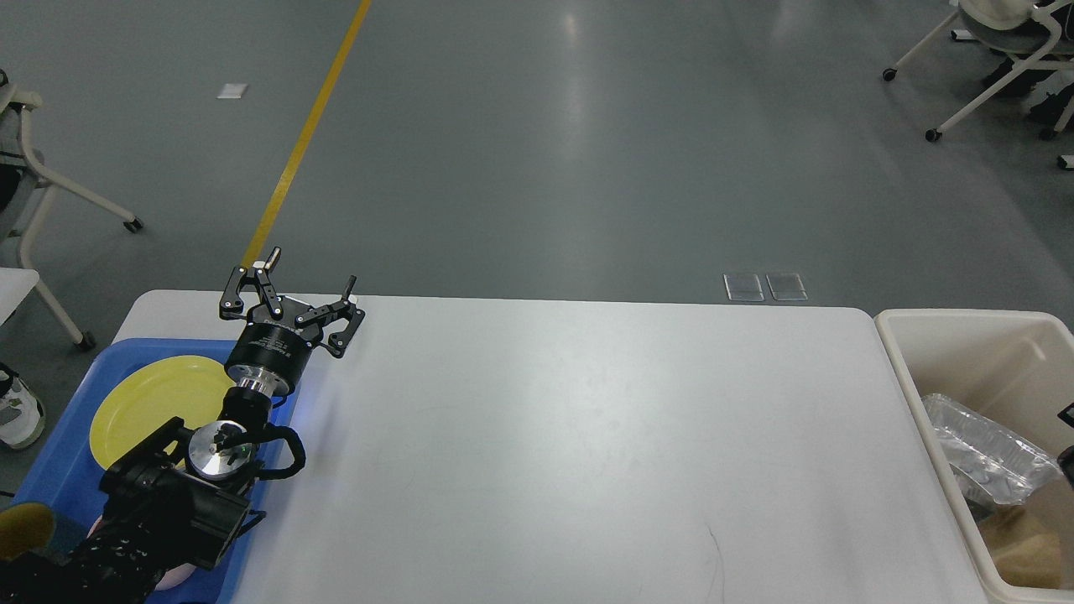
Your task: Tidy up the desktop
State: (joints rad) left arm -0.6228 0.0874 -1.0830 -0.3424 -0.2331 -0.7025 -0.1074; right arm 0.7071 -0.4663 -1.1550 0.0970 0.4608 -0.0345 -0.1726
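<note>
The white desktop [587, 436] fills the middle of the head view. My left gripper [312, 270] is open and empty; it is held above the desktop's far left part, beside the blue tray [59, 453]. A crumpled foil tray [990, 449] lies inside the cream bin [923, 377] at the right. Of my right arm only small dark bits [1067, 460] show at the right edge, next to the foil tray; its fingers cannot be made out.
The blue tray holds a yellow plate [151, 403], and a yellow cup [21, 524] shows at the bottom left. Brown paper [1015, 545] lies in the bin. Wheeled chairs stand on the floor at far left [50, 176] and top right [998, 59].
</note>
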